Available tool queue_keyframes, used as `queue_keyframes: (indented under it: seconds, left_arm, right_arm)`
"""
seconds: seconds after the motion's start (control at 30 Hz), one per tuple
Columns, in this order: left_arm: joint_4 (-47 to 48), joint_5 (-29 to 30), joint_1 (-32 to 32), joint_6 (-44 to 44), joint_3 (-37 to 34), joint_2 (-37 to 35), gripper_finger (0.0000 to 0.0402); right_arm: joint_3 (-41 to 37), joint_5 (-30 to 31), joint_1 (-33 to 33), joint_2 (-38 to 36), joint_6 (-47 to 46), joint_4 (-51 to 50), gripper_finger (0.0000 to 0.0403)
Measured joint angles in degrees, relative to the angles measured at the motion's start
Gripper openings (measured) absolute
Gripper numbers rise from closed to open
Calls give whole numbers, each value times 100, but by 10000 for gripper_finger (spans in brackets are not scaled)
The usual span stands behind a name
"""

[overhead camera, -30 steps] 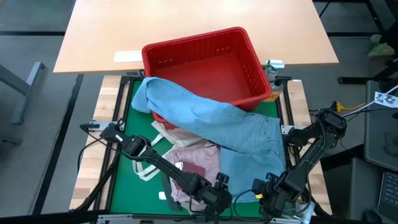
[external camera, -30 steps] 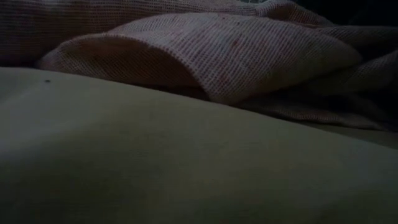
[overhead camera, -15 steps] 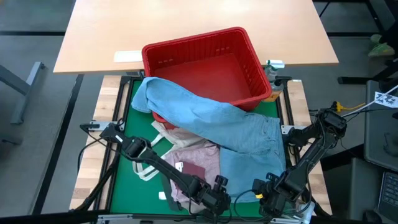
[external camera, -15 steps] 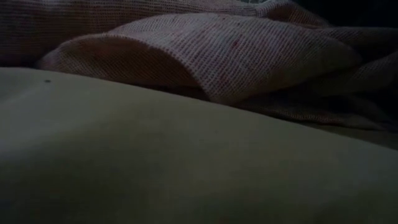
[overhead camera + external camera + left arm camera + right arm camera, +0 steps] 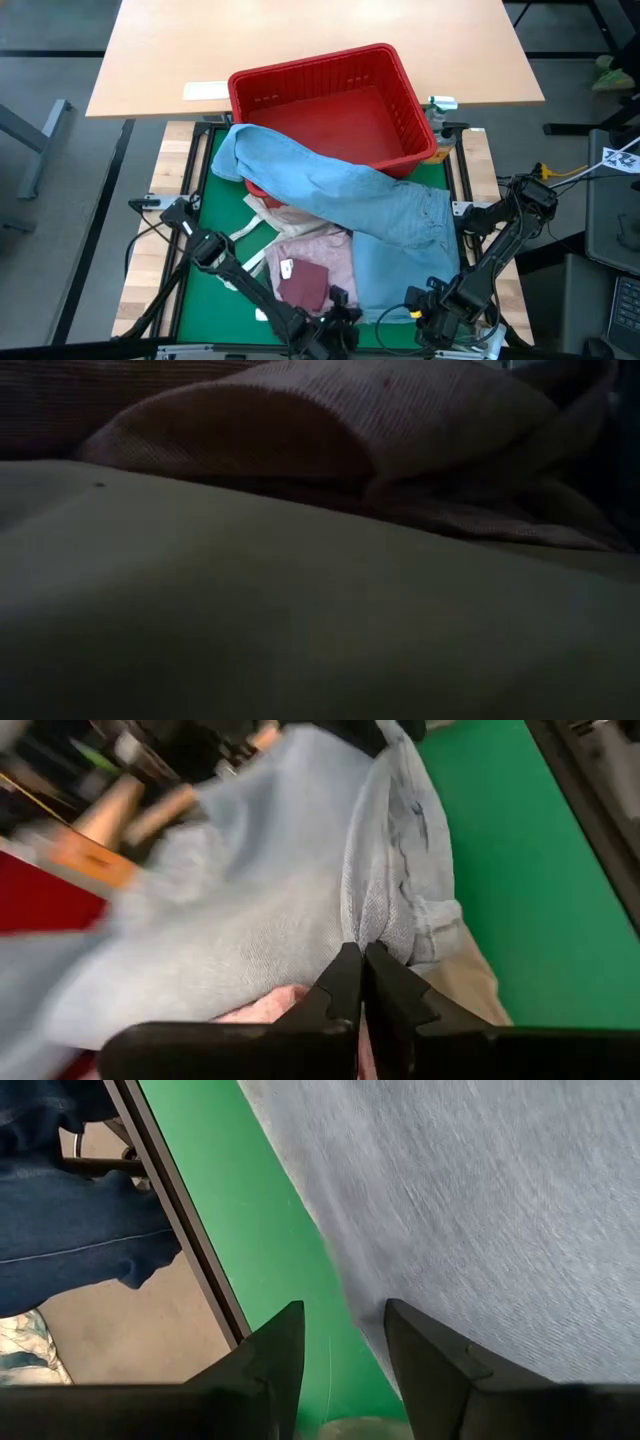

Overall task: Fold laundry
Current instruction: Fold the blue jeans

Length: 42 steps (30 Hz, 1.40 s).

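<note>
The light blue denim jeans (image 5: pixel 340 190) lie as a long band from the red plastic basket (image 5: pixel 330 105) down toward both arms, ahead of the left gripper (image 5: pixel 360 982). Its fingers are pressed together at the jeans' near edge; whether cloth is pinched I cannot tell. The mottled pink top (image 5: pixel 320 248) lies just beside it. The right gripper (image 5: pixel 340 1345), fingers apart, waits beside the jeans' hem, equally near.

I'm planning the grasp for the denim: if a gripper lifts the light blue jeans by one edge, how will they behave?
The light blue jeans will probably sag: they already drape limply from the red basket rim over the pile. They look fairly heavy for cloth, spanning much of the green mat. They may drag the pink top underneath.
</note>
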<state>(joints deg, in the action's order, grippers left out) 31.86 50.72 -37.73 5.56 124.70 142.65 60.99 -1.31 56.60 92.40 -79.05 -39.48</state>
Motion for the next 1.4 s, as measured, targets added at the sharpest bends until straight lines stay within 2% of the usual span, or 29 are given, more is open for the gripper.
queue_keyframes:
  seconds: [0.1, 0.27, 0.43, 0.73, 0.87, 1.03, 1.2, 1.27, 1.33, 1.4]
  left_arm:
    - [90, 385, -163, -204, -1, 0, 2]
    - [124, 219, -171, -44, -4, 37, 1]
    - [148, -773, 16, 267, -4, 46, 11]
    - [-307, -2507, 231, 788, -4, 46, 102]
    - [-293, -2408, 203, 600, -2, 18, 122]
    - [-277, -1901, 137, -93, 188, -11, 120]
    - [-291, -839, -21, -1250, 532, -22, 118]
    - [-297, -532, -19, -1376, 599, -36, 118]
    - [-315, -542, 76, -1189, 603, -48, 118]
    - [-308, -897, 193, -895, 592, -48, 118]
  right_arm:
    - [0, 207, 2, 0, 4, 4, 143]
    - [0, 326, 2, 0, -21, -2, 143]
    - [0, 22, 5, 0, -158, -13, 143]
    - [0, 62, 7, -203, -151, -140, 143]
    - [0, 82, 7, -369, -151, -147, 143]
    - [4, 108, 7, -538, -155, -464, 143]
    - [4, 137, 6, -579, -349, -1125, 143]
    - [4, 183, 4, -578, -507, -1354, 143]
    - [4, 178, 4, -555, -618, -1453, 143]
    - [0, 179, 7, -550, -659, -1474, 143]
